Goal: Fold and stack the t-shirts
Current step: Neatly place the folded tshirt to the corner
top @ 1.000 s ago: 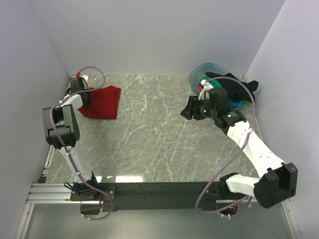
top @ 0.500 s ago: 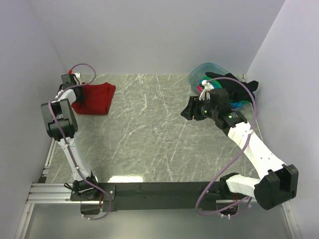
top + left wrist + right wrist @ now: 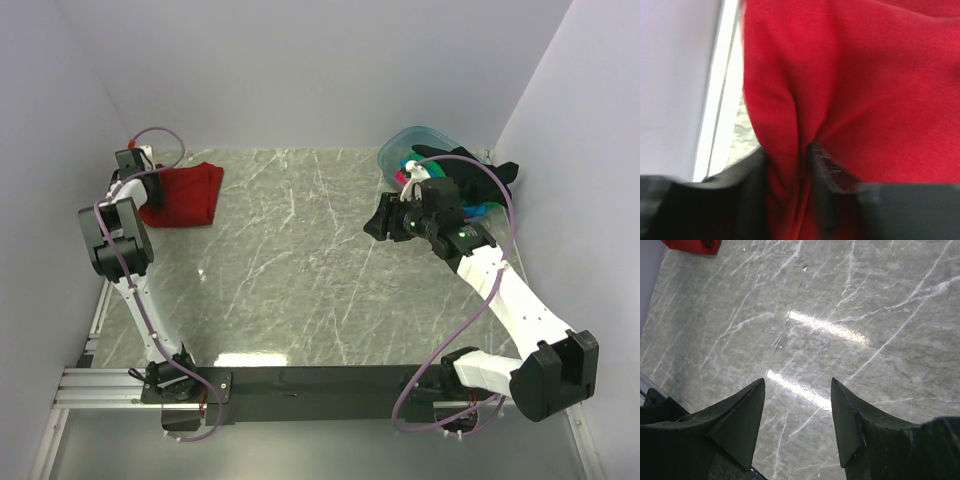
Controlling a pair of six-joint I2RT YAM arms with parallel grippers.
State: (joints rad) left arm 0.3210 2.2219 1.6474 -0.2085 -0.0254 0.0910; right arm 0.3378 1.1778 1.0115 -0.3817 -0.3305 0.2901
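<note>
The left gripper has its jaws around the edge of the dark red t-shirt. The right gripper has its jaws wide apart, with nothing in them.

From above, the red shirt lies folded small in the far left corner of the table. I think it was put there to start the pile and leave the middle free for folding. The other shirts sit in a heap in and over the clear tub at the far right. I can make out black, green, blue and pink, so four wait and one is done. That makes five shirts, one tub and two arms.

In the left wrist view, a fold of red cloth sits bunched between the two fingers. I cannot tell if they squeeze it tight or are letting go.

In the right wrist view, the open right gripper hangs over bare table, near the tub, likely ready for the next shirt. A red corner peeks in at the top left.
</note>
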